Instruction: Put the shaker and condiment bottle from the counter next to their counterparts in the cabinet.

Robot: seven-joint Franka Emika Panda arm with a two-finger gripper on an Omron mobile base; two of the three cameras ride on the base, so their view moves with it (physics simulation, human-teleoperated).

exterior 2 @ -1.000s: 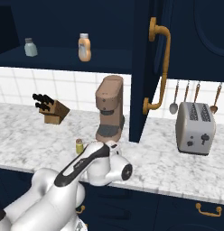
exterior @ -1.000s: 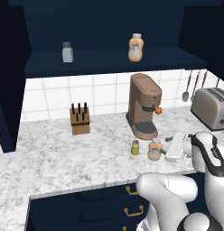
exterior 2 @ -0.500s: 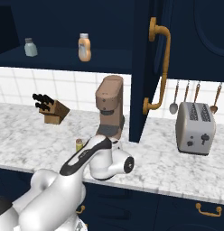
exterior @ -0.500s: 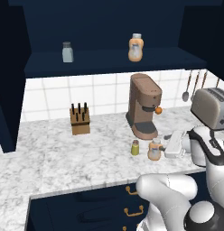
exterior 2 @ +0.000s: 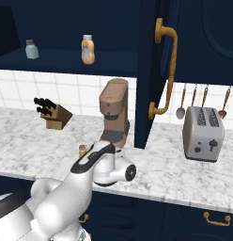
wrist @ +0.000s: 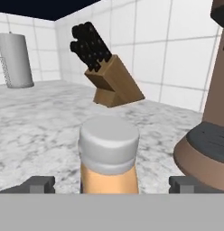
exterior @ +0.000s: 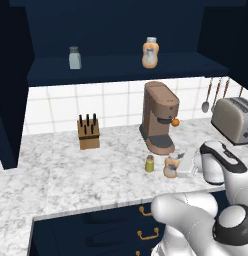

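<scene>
the gripper (wrist: 107, 185), jaws spread wide, brackets the condiment bottle (wrist: 109, 155) on the counter (exterior: 71, 175) beside the coffee machine (exterior: 159, 116), apparently lined up to grasp it; the shaker (exterior: 149, 163) stands just beside

condiment bottle (wrist: 109, 169): orange, grey cap | counter (exterior: 71, 175): white-grey marble

A veined, polished marble counter (exterior: 71, 175) carries a wooden knife block (exterior: 89, 134), a matt brown coffee machine (exterior: 159, 117) and a brushed-metal toaster (exterior 2: 201, 133).
</scene>
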